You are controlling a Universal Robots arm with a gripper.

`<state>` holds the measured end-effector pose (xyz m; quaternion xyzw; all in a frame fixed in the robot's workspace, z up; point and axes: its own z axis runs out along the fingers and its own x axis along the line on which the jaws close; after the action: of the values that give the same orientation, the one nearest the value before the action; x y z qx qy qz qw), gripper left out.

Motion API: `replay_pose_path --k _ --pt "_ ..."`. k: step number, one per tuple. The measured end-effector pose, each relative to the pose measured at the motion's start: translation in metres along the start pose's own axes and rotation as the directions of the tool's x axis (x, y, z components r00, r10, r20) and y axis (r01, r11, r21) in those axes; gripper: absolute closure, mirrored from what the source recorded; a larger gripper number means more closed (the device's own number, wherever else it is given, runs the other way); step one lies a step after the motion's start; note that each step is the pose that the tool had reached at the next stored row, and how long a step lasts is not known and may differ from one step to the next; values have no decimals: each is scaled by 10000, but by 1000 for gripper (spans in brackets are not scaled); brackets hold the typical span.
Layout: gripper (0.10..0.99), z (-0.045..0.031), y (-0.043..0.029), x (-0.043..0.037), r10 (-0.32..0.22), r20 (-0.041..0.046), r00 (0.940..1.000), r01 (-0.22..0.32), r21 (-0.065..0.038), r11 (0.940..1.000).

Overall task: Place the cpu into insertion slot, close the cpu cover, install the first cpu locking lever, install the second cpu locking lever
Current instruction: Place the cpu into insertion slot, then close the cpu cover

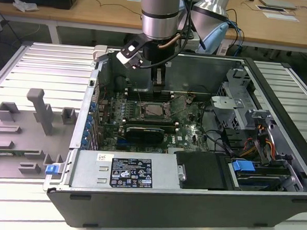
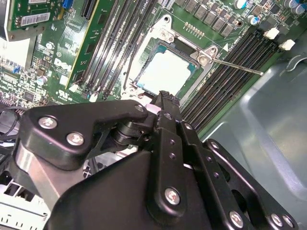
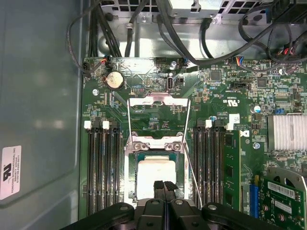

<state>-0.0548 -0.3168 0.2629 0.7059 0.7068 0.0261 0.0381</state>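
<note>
1. Fingers (image 3: 158,188) of the gripper (image 3: 163,184) are pressed together with nothing between them. They hang low inside the open computer case (image 1: 280,86), just over the near edge of the insertion slot (image 3: 158,155).
2. The cpu (image 3: 154,175) lies flat in that slot, its pale top showing clear of the cpu cover (image 3: 129,172). The cover appears to be standing open beside it.
3. One thin wire locking lever (image 2: 237,67) sticks out sideways over the memory slots (image 3: 103,167) and looks unlatched. Another lever (image 3: 130,120) runs along the far side of the socket, and whether it is hooked cannot be told.
4. Risk: the closed tips sit very near the chip, so a slightly off descent could press on the cpu or the cover edge rather than a lever, and tilt or scrape it.
5. Risk: a springy wire lever could slide off the narrow tips and snap back. It could also be pushed past its hook onto the green circuit board (image 3: 225,96) or the memory slot latches.
6. Writing: a white label (image 3: 10,172) is stuck to the case wall, and a dark sticker (image 1: 132,172) with a small white one beside it sits on the box in the front of the case. Both carry print, but no wording is given here.
</note>
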Motion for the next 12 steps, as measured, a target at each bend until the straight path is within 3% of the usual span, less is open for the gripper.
replay_pose_path --k 9,12 --pt "980 -3 0 0 0 1 10000 0 0 10000" --pt "980 0 36 0 0 1 10000 0 9 10000"
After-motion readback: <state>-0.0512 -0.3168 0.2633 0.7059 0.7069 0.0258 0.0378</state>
